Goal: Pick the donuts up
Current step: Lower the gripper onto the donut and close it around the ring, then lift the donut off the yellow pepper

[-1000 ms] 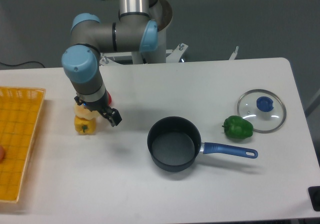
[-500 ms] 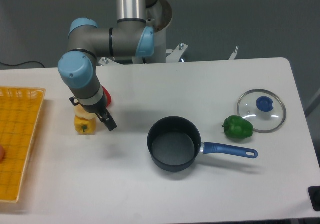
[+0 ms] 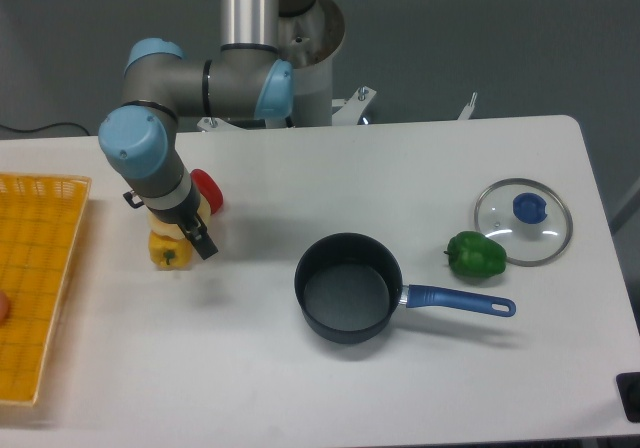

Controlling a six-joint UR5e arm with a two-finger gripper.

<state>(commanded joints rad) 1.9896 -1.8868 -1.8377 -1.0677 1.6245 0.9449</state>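
My gripper (image 3: pixel 196 238) hangs from the arm at the left of the table, tilted, with one black finger (image 3: pixel 204 245) showing at its lower right. It sits right over the spot between the yellow bell pepper (image 3: pixel 168 255) and the red pepper (image 3: pixel 209 189). The donut is almost wholly hidden under the gripper and wrist. Only pale cream edges show just above the yellow pepper and beside the red pepper. I cannot see whether the jaws are open or shut, or whether they touch the donut.
A dark pot with a blue handle (image 3: pixel 346 287) stands mid-table. A green pepper (image 3: pixel 476 254) and a glass lid with a blue knob (image 3: pixel 523 220) lie to the right. A yellow basket (image 3: pixel 35 278) lies at the left edge.
The arm and gripper have shifted left and a little down, from beside the yellow pepper to over the donut's spot. The pale donut shows a little more than before.
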